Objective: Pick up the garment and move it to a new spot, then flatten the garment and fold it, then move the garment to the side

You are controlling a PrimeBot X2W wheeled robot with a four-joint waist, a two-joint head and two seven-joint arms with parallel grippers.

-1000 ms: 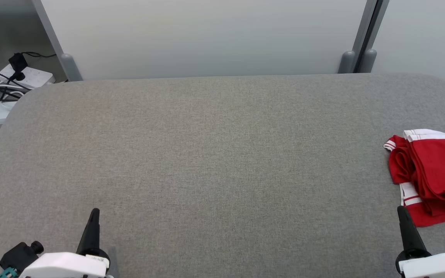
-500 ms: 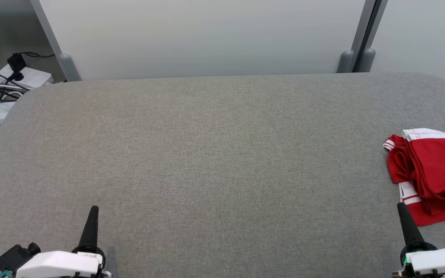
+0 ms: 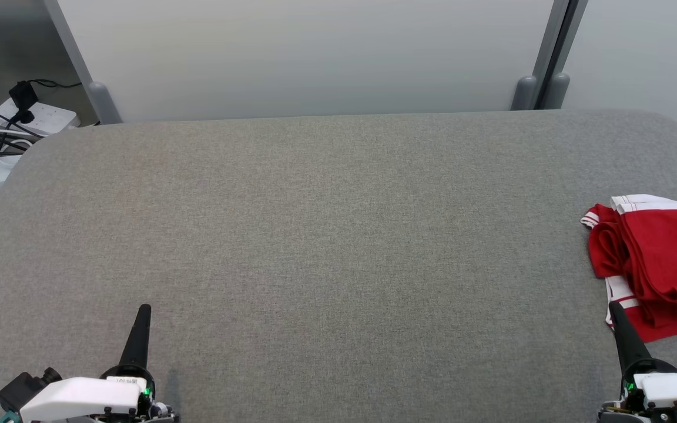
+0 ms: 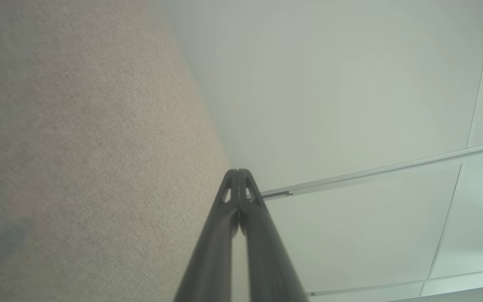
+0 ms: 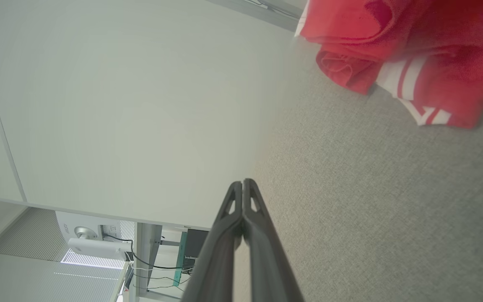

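Head view had the red garment (image 3: 662,264) bunched at the gray surface's (image 3: 338,235) right edge near my right jaws; left wrist view showed my left jaws closed, empty; right wrist view showed right jaws closed, empty, garment ahead, apart.

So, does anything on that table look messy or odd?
Only the red garment: it lies bunched and creased on the right side of the table, white-striped trim poking out unevenly. Nothing else stands out.
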